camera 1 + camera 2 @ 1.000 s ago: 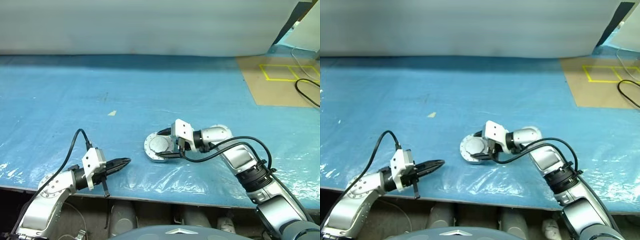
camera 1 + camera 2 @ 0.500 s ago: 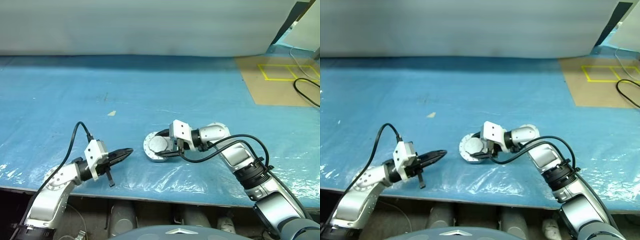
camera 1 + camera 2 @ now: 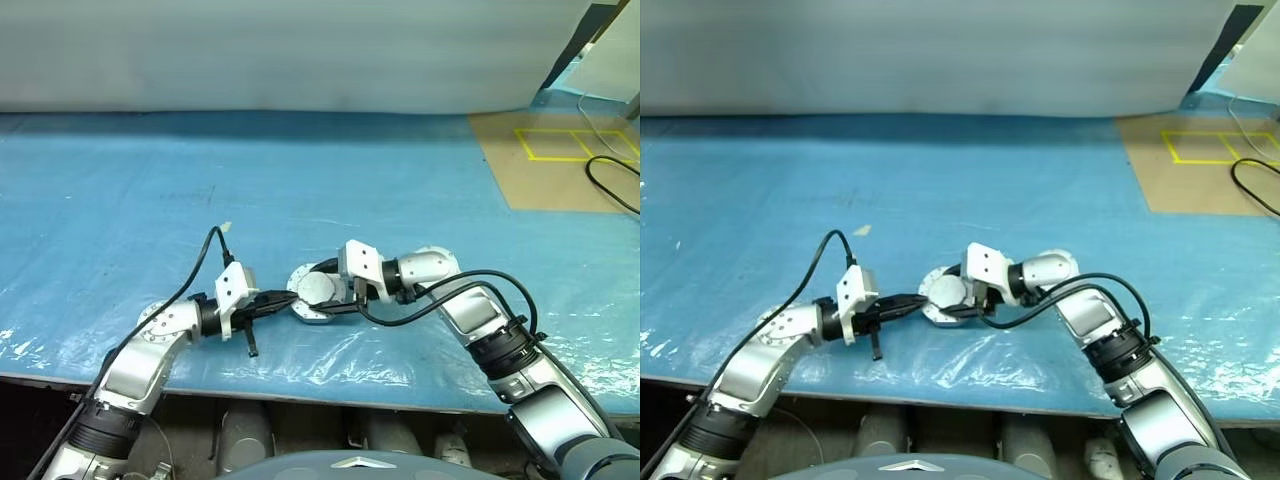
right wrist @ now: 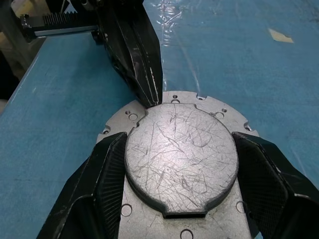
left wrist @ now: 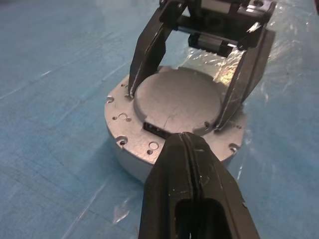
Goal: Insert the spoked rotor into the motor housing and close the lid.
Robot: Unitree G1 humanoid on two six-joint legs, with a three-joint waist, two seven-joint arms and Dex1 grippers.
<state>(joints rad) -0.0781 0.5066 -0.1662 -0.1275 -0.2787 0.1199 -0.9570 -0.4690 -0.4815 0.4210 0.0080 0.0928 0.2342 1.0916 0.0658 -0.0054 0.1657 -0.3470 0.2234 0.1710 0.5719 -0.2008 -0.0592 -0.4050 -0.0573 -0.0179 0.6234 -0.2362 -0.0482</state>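
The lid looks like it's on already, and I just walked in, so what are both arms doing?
The lid sits plain face up on the housing on the blue table. The right gripper straddles its raised centre, one of its fingers at each side. The left gripper, shut, has come across from the left and now has its tip at the lid's rim.

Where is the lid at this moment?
The lid sits on the motor housing near the table's front edge, centre of the head views, between the right tool's fingers, the shut left tool at its left rim.

Both pincers crowd the lid (image 4: 180,155); table (image 3: 150,180) elsewhere open.
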